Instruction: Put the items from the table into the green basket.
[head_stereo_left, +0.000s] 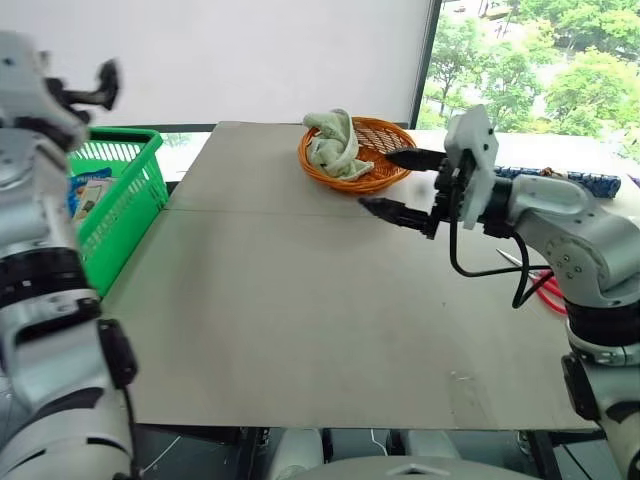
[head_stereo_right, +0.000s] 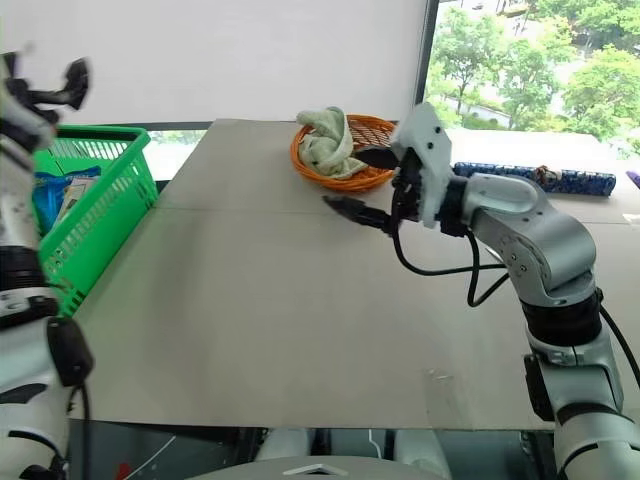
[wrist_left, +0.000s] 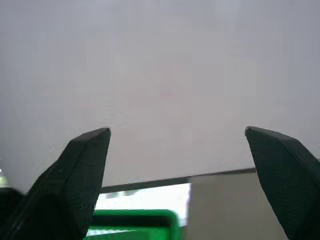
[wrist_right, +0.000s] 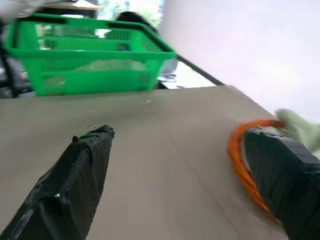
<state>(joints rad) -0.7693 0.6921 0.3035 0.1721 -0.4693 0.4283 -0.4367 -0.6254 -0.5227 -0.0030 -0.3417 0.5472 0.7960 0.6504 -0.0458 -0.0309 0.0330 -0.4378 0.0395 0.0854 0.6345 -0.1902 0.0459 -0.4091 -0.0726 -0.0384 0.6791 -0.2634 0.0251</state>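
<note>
The green basket (head_stereo_left: 125, 190) stands off the left edge of the table (head_stereo_left: 300, 320); a pale box and something blue (head_stereo_left: 88, 195) lie inside it. My left gripper (wrist_left: 177, 131) is raised above the basket, open, with nothing between its fingers. My right gripper (head_stereo_left: 375, 180) hovers open and empty over the table, just in front of the orange wicker basket (head_stereo_left: 380, 178). The red handles of the scissors (head_stereo_left: 548, 292) show on the table's right side, behind my right forearm. The soda bottle is out of view.
A pale green cloth (head_stereo_left: 335, 145) lies in the wicker basket at the table's far middle. A long blue patterned roll (head_stereo_left: 565, 181) lies along the far right by the window. A seam (head_stereo_left: 250, 211) crosses the tabletop.
</note>
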